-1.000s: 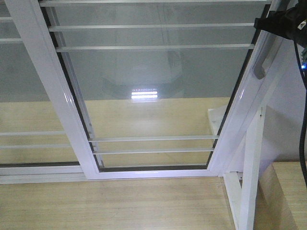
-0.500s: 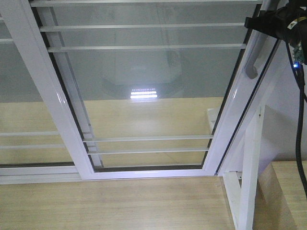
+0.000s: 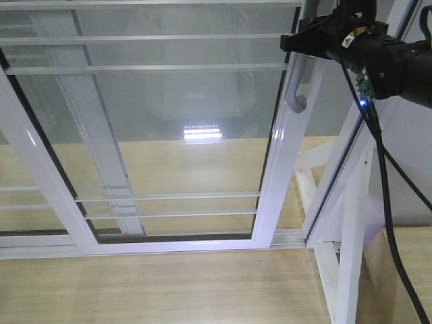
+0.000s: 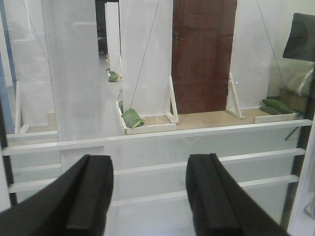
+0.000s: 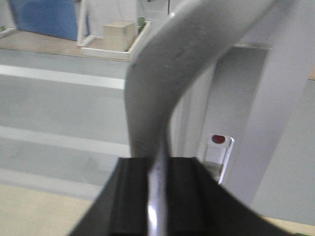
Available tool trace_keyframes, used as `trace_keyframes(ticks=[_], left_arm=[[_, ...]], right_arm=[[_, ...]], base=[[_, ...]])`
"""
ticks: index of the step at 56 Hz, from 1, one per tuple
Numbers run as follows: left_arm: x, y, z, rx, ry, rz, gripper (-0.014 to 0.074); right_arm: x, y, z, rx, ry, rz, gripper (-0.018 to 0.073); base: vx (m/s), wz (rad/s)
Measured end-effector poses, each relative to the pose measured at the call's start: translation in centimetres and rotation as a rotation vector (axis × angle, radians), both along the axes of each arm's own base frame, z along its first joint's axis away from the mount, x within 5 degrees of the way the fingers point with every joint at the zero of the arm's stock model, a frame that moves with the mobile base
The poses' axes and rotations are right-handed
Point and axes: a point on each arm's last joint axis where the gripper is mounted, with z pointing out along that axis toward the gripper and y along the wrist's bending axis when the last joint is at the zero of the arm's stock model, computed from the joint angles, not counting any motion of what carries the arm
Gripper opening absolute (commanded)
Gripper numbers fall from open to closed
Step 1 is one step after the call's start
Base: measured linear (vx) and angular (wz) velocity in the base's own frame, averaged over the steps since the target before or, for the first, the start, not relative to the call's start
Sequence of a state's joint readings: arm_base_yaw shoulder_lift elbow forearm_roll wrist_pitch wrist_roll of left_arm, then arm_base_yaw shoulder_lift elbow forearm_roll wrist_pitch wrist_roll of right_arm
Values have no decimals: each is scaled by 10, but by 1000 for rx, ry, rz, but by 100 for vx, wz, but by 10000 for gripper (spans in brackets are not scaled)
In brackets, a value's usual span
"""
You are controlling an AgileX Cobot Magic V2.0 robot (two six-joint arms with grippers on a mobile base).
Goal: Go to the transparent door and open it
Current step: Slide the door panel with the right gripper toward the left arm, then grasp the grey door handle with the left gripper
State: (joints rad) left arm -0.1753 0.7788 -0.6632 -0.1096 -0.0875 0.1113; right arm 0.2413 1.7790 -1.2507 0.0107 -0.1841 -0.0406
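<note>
Pinching the grey handle (image 3: 297,91) between its black fingers (image 5: 133,196), my right claw (image 5: 158,196) holds on well below the handle's top. The handle sits on the right rail of the door (image 3: 273,182), which stands just ahead of me on the wood floor (image 3: 169,283). My left claw (image 4: 150,196) is spread wide, facing the door.

Your right gripper (image 5: 158,172) is clamped tight on the handle (image 5: 157,73), arm stretched forward; your left gripper (image 4: 150,196) hangs with fingers spread.
</note>
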Motion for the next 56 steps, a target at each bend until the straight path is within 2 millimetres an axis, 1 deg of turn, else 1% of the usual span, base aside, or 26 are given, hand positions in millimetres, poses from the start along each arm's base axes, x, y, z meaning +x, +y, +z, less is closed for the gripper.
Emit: trace_keyframes(ticks=[7, 22, 28, 32, 38, 42, 45, 49, 52, 53, 54, 56], left_arm=[[0, 0, 0, 0, 0, 0, 470], [0, 0, 0, 0, 0, 0, 470], [0, 0, 0, 0, 0, 0, 470], [0, 0, 0, 1, 4, 0, 470], [0, 0, -1, 2, 13, -1, 470], [2, 0, -3, 4, 24, -2, 470], [5, -1, -5, 8, 36, -2, 470], [12, -2, -10, 14, 62, -2, 470], [19, -3, -14, 22, 78, 0, 470], [23, -4, -16, 26, 83, 0, 470], [25, -4, -18, 31, 86, 0, 470], [33, -6, -22, 43, 94, 1, 470]], right_arm=[[-3, 12, 0, -10, 2, 34, -9], [-5, 12, 2, -30, 5, 42, -9], [-11, 10, 9, -60, 21, 51, -9], [-18, 8, 18, -79, 41, 54, -9], [-34, 3, 35, -105, 91, 52, -9], [-47, -1, 46, -108, 87, 50, -9], [-59, -4, 50, -106, 75, 50, -9], [-82, -10, 57, -96, 33, 51, -9], [-101, -15, 60, -86, -3, 52, -9], [-107, -17, 64, -81, -25, 53, -9], [-113, -18, 62, -81, -27, 53, -9], [-127, -22, 65, -73, -54, 53, -9]], base=[[0, 0], [0, 0], [0, 0], [0, 0], [0, 0], [0, 0], [0, 0], [0, 0], [0, 0], [0, 0], [0, 0], [0, 0]])
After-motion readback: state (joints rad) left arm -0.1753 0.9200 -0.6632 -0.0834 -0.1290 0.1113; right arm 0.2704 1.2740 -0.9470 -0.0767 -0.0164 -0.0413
